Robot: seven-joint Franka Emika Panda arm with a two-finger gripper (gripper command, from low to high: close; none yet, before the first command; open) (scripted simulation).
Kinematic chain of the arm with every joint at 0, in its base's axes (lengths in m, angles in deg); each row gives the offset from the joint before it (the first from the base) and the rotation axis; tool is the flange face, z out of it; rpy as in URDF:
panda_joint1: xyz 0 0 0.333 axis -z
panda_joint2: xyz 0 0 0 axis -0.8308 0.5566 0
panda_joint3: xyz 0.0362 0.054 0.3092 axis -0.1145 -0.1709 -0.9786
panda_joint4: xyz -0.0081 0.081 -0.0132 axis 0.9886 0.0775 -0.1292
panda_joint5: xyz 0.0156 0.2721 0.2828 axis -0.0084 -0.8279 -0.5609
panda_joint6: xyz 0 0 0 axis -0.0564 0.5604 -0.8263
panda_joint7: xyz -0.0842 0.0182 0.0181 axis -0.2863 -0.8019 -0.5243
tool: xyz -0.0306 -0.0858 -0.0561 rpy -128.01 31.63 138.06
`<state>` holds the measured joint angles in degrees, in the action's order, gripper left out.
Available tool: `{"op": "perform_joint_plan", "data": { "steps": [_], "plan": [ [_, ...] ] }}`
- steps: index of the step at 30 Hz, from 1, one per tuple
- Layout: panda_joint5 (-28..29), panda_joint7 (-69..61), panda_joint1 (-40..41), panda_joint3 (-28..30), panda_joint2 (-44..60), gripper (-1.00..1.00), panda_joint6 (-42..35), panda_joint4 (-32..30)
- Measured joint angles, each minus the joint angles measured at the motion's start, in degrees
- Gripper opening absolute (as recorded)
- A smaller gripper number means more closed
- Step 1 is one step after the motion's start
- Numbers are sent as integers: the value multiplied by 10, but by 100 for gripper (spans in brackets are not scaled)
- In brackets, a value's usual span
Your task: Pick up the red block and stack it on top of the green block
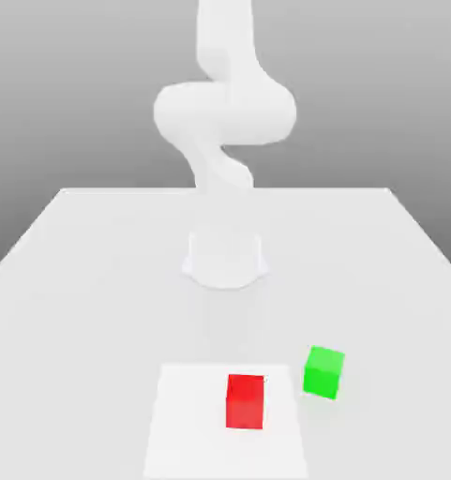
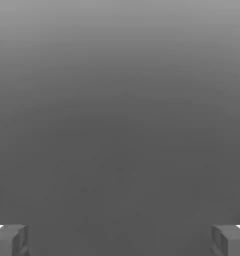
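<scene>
Block, red, well apart from spread fingers

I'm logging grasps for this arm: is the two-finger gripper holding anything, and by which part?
Nothing is held: the two-finger gripper stands open with no object between its fingers, and the red block rests on the white square patch.

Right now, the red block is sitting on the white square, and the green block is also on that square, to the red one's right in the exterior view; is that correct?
Not quite: the exterior view shows the green block off the white square, though it is right of the red block.
</scene>
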<state>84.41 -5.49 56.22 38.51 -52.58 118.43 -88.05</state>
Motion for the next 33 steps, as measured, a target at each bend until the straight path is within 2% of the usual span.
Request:
{"op": "perform_joint_plan", "data": {
  "steps": [20, 26, 27, 33],
  "plan": [
    [5, 68, -9, -25, 420, 0, 231, -204],
    [21, 83, -17, -14, 545, 0, 332, -198],
    [23, 84, -19, -12, 560, -100, 345, -195],
    [26, 87, -20, -11, 567, -100, 352, -194]
  ]
}}
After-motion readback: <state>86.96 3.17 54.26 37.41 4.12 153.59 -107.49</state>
